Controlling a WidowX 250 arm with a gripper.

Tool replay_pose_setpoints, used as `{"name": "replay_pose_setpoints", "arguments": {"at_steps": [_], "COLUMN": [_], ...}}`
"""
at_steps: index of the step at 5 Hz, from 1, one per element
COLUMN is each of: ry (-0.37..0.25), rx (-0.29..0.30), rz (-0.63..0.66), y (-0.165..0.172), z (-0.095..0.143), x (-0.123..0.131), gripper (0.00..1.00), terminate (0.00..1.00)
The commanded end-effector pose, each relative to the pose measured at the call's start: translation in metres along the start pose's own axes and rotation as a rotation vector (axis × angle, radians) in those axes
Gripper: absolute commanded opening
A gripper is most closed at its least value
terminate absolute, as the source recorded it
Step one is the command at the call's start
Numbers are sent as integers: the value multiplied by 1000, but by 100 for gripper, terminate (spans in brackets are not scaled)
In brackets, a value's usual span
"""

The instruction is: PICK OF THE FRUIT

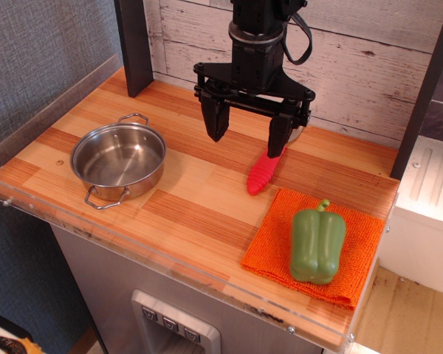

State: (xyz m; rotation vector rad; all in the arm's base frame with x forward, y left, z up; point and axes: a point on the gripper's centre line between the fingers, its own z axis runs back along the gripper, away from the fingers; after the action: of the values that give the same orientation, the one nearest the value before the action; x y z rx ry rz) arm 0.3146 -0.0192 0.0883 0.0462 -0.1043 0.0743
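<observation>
The fruit, a glossy green bell pepper (317,246) with a short stem, lies on an orange cloth (277,254) at the front right of the wooden table. My gripper (246,137) hangs open and empty above the table's middle back, up and to the left of the pepper, well apart from it. Its two black fingers (215,118) point down. The right finger stands just over the top of a red-handled fork (262,173).
A steel pot (119,159) with two handles stands at the left. A dark post (135,46) rises at the back left and another (422,96) at the right. A plank wall (369,51) closes the back. The table's front edge (192,269) has a clear rim.
</observation>
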Motion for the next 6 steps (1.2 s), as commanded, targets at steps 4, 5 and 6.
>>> {"name": "replay_pose_setpoints", "arguments": {"at_steps": [4, 5, 6], "ry": [-8, -12, -22], "rx": [-61, -71, -68], "rz": [-138, -186, -223], "y": [-63, -77, -91], "z": [-13, -16, -16], "x": [-27, -30, -33], "gripper": [100, 100, 100], "terminate": [0, 0, 0]}}
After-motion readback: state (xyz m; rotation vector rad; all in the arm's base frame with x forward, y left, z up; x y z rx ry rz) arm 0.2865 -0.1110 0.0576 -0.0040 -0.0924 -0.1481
